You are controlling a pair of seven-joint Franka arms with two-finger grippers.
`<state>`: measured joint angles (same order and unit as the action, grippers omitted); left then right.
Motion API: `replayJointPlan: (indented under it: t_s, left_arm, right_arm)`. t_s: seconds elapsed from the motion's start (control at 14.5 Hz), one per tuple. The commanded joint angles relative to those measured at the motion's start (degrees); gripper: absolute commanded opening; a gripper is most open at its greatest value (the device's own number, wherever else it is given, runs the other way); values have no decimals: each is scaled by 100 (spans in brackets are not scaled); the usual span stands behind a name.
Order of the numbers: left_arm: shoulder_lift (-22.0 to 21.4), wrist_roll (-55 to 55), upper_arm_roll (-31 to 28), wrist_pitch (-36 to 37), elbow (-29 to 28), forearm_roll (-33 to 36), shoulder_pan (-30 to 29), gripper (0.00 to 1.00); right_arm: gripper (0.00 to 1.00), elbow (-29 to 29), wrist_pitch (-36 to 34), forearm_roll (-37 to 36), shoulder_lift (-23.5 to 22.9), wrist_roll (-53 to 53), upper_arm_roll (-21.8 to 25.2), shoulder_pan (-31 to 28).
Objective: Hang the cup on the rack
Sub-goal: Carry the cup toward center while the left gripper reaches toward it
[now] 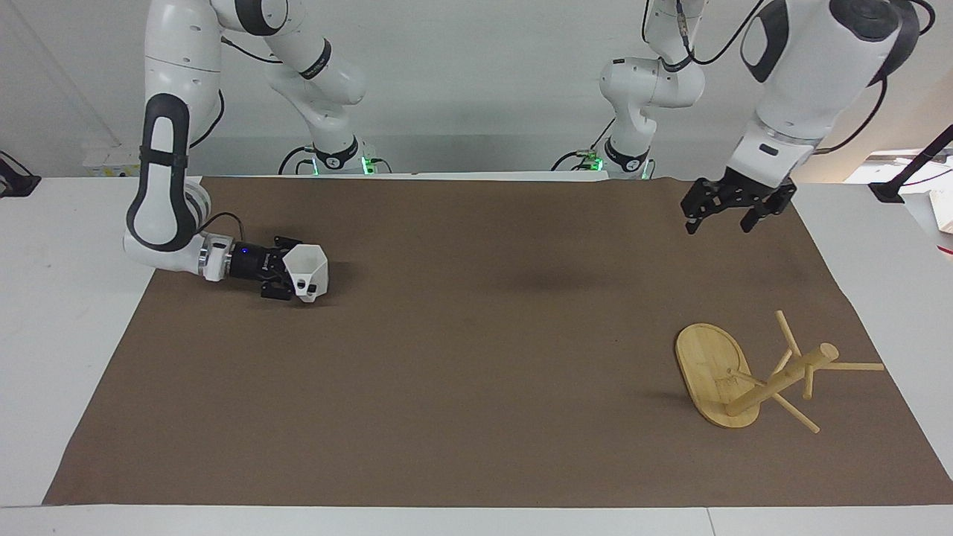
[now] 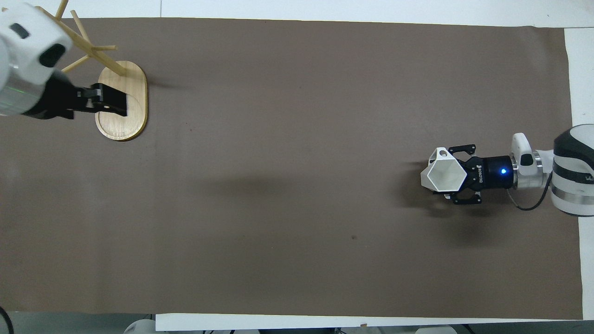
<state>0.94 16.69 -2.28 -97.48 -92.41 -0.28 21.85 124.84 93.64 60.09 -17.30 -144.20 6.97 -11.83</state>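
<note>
at the right arm's end of the desk, the cup is clamped in the right gripper jaws, just above the brown mat. the rack stands at the left arm's end. the left gripper hangs over the mat, jaws apart.

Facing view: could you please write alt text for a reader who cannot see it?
The right gripper holds a white faceted cup just above the brown mat at its own end. The left gripper hangs open over the mat, with the bamboo rack standing empty farther from the robots.
</note>
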Motion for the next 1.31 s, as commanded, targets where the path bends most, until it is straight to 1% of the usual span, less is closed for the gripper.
replayJointPlan:
  t_s: [0.0,0.14,0.21,0.34,0.41,0.48,0.69,0.83,0.89,1.03,1.24]
  left_arm:
    - [124,955,-45,-594,-128,2,826,100]
    - [396,2358,-62,-1226,-75,19,1459,100]
    - [598,2757,-54,-1342,116,10,1636,100]
    - [1125,3077,-53,-1291,766,-60,1892,100]
    - [1293,3173,-53,-1291,1012,-147,2015,100]
    - [1390,3331,-53,-1291,1137,-244,2094,100]
    - [1426,3631,-10,-1247,1235,-524,2253,100]
    - [1426,3631,8,-1430,1086,-858,2306,100]
    - [1417,3622,-1,-1605,920,-973,2306,100]
    - [1444,3622,8,-1713,866,-1000,2289,100]
    - [1417,3605,8,-1397,848,-1018,2262,99]
  right_arm:
    - [20,-204,363,152,638,1353,-20,933]
    - [20,-293,1047,161,1191,2732,-20,1671]
    - [20,-311,1242,205,1281,3122,-20,1918]
    - [20,-451,1585,450,1317,3511,-20,2376]
    - [20,-469,1778,495,1299,3617,-20,2526]
    - [20,-504,2041,513,1273,3679,-29,2666]
    - [20,-618,2649,565,1220,3985,-29,3211]
    - [20,-662,2851,688,1211,4188,-29,3475]
    - [20,-662,2974,697,1211,4198,-37,3520]
    - [21,-680,3011,697,1203,4207,-37,3538]
    - [21,-689,3011,732,1203,4207,-37,3538]
